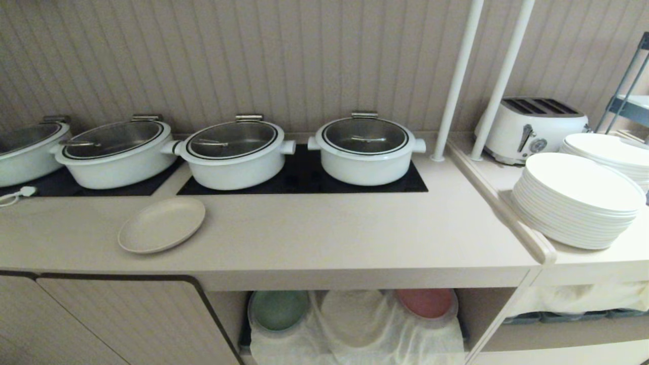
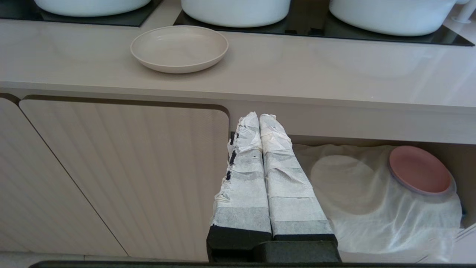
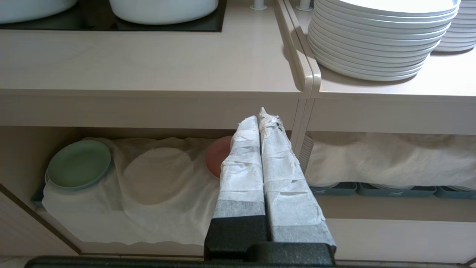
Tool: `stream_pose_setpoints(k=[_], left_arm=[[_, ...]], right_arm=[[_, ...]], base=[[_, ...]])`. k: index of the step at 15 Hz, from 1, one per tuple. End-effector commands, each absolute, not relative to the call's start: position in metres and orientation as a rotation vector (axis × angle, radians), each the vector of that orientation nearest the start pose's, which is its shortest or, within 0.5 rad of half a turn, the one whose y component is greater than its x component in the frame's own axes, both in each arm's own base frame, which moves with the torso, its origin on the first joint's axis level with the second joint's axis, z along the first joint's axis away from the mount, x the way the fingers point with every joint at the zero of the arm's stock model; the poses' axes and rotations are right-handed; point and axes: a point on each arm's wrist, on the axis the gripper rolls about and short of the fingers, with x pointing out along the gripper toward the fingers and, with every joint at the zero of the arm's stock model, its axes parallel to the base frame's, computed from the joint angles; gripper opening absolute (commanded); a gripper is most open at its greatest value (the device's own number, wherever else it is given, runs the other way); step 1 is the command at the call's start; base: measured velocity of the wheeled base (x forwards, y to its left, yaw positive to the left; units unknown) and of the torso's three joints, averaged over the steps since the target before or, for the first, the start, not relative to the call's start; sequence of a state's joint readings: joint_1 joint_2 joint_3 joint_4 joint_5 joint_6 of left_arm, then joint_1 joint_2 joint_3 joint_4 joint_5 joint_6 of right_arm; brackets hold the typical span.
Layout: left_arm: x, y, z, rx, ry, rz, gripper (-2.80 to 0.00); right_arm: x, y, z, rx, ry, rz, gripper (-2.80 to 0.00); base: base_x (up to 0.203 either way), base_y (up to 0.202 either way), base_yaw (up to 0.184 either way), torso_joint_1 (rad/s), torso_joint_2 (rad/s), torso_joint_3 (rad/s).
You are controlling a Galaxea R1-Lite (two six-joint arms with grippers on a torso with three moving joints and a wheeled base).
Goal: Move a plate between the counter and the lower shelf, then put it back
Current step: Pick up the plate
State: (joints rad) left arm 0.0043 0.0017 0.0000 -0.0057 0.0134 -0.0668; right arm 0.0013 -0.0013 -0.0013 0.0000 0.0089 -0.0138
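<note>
From the head camera we look down on the counter (image 1: pixel 314 233). The plate (image 1: pixel 161 225) lies flat on it, toward our left, just in front of the black hob panels (image 1: pixel 304 177) where white pots (image 1: pixel 236 152) stand. Below the counter's front edge, the lower shelf (image 1: pixel 355 329) is lined with white cloth and holds a green plate (image 1: pixel 279 309) and a pink plate (image 1: pixel 426 302). A stack of white plates (image 1: pixel 578 200) and a toaster (image 1: pixel 530 126) sit on the ledge to our right. Neither arm shows here.

From our left wrist, the left gripper (image 2: pixel 259 117) hangs in front of the cabinet below the counter edge, its taped fingers pressed together on nothing. The plate sits above it on the counter, well apart.

From our right wrist, the right gripper (image 3: pixel 260 119) hangs before the lower shelf, fingers likewise clenched and empty.
</note>
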Motion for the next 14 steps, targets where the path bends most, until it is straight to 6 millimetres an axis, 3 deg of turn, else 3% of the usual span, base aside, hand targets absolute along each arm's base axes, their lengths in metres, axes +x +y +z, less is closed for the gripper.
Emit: stream_pose_setpoints(k=[1, 14], left_arm=[[-0.0227, 0.0002, 0.0761, -0.068, -0.005, 0.018, -2.8], [-0.0227, 0.0002, 0.0761, -0.066, -0.005, 0.018, -2.8]], right_arm=[[-0.0228, 0.0002, 0.0755, -0.014, 0.0, 0.011, -2.8], [-0.0229, 0.0002, 0.0759, -0.014, -0.002, 0.011, -2.8]], base=[[0.0, 0.0, 0.0, 0.0, 0.0, 0.0], [0.0, 0.0, 0.0, 0.0, 0.0, 0.0]])
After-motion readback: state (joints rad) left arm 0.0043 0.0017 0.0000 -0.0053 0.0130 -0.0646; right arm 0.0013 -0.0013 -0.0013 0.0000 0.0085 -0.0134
